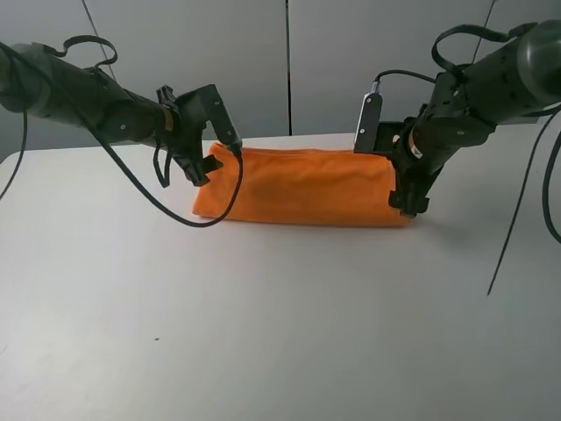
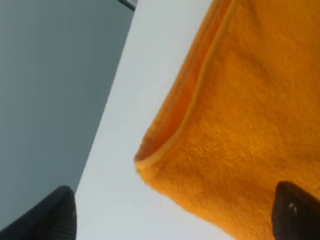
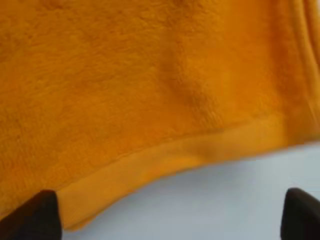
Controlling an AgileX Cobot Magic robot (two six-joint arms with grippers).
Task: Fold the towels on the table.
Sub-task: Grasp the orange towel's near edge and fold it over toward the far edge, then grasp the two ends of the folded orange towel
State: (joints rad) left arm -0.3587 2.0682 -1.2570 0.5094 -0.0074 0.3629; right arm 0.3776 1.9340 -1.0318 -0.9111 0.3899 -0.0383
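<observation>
The orange towel [image 1: 302,187] is seen lying toward the far edge of the white desk [image 1: 263,333], doubled into a long band. The left jaws are held wide at its left end and the right jaws wide at its right end; nothing is gripped by either. A first lengthwise fold is judged complete. For the next fold, one short end would need to be pinched and carried across onto the other

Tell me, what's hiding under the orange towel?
Only the white table shows around the folded orange towel. The towel lies on it; anything beneath its layers is covered.
</observation>
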